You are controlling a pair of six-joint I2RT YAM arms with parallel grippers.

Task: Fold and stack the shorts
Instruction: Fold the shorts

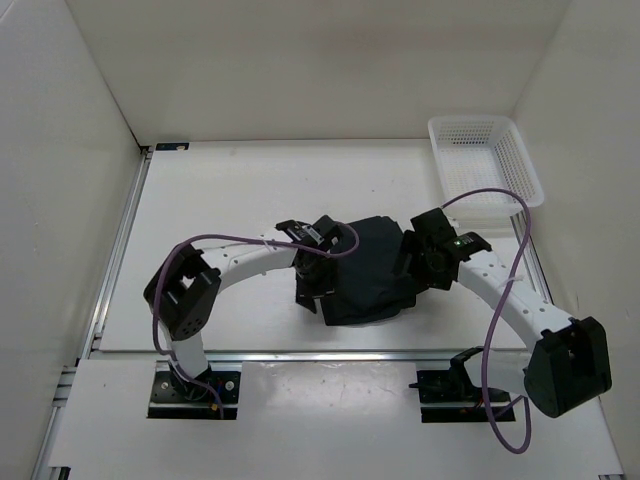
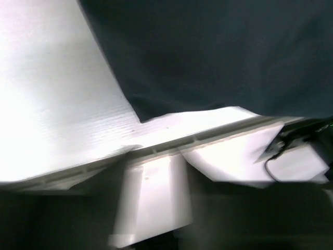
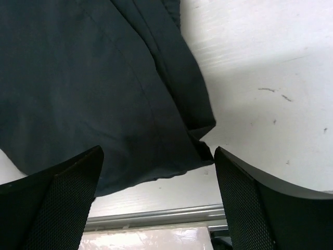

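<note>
A: What closes in the scene?
B: Plain white walls [image 1: 300, 60] at the top, left and right.
A: And below?
B: A white table [image 1: 250, 180], with a metal rail [image 1: 117, 250] along its left edge.
</note>
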